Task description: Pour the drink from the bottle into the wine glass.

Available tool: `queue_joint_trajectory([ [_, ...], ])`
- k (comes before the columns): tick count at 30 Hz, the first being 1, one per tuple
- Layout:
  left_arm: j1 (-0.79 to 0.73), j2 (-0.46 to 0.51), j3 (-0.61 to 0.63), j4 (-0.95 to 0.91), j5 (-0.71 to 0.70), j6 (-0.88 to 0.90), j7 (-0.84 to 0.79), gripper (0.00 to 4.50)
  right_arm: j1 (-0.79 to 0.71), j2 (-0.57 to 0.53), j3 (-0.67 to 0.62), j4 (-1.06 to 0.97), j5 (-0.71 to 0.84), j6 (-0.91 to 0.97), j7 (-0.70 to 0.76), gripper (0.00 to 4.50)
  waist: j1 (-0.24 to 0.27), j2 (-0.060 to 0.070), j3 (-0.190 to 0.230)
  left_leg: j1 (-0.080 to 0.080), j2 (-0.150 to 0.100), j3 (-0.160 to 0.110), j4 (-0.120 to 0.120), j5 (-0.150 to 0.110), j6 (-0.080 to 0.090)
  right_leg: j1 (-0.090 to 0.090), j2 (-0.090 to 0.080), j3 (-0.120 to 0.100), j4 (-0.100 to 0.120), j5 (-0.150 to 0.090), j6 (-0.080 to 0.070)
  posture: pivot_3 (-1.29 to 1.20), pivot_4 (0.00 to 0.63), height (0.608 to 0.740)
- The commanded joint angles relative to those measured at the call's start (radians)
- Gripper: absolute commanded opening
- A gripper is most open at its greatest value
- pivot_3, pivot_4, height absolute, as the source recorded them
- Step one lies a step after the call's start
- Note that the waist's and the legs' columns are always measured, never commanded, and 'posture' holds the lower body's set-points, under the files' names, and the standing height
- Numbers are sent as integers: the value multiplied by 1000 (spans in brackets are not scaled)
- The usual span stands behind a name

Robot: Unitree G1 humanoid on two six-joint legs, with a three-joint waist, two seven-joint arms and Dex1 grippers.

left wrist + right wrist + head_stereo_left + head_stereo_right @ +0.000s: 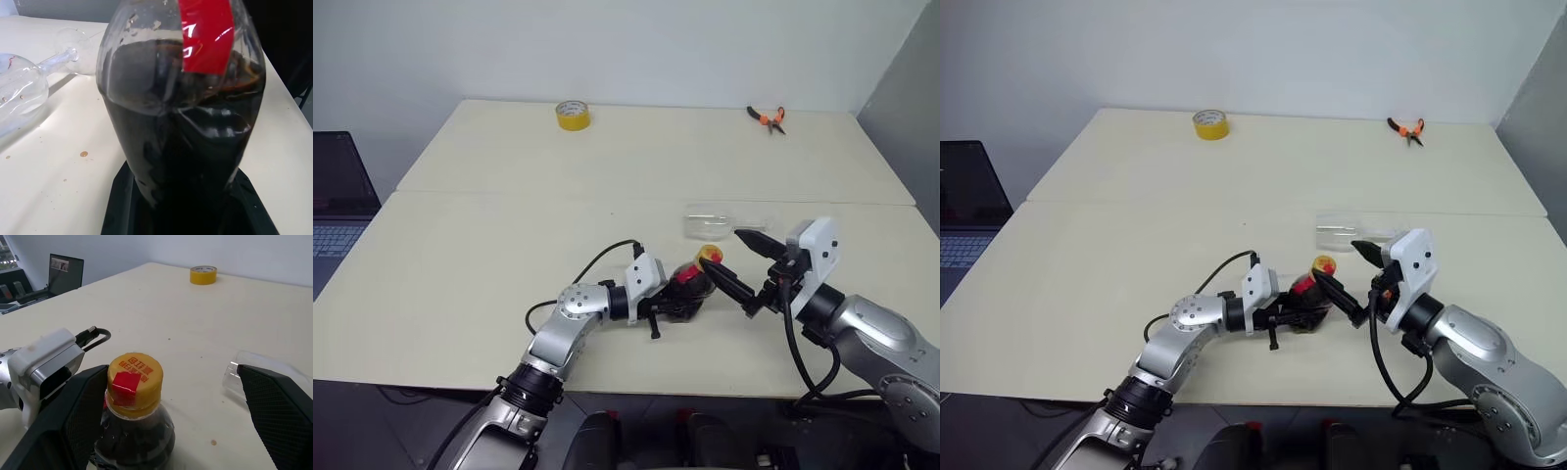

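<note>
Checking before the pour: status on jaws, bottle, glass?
Left gripper shut on bottle, cap still on. Right gripper open, straddling cap. Wine glass lying on its side on table.

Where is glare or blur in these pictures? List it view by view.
Left wrist view: white glare streaks on the bottle and its red label; the fallen wine glass is soft. Right wrist view: yellow cap sharp, right gripper fingers blurred. Left eye view: even light, faint shadows.
</note>
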Motion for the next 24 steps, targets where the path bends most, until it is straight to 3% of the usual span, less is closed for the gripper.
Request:
queue_joint_trajectory([
  [1,-2,-4,4,-38,-11,-31,-11,616,61,-31,-101,-31,43,0,25,4444,1,0,0,0,0,0,0,0,0,0,0,0,0,0,0,0,150,740],
  [10,-10,-8,4,-33,-13,-28,-11,614,119,-112,-193,-62,225,40,78,4444,1,0,0,1,0,0,0,0,0,1,0,0,0,0,0,0,150,740],
  [13,-10,-9,3,-34,-12,-27,-9,614,78,-99,-169,-61,273,37,44,4444,0,0,0,2,0,1,0,0,0,1,0,1,0,0,0,0,150,740],
  [24,-6,-9,-1,-41,-8,-27,-8,614,-40,6,-25,5,232,28,-45,4444,0,0,0,1,0,0,0,0,0,1,0,1,0,0,0,0,150,740],
])
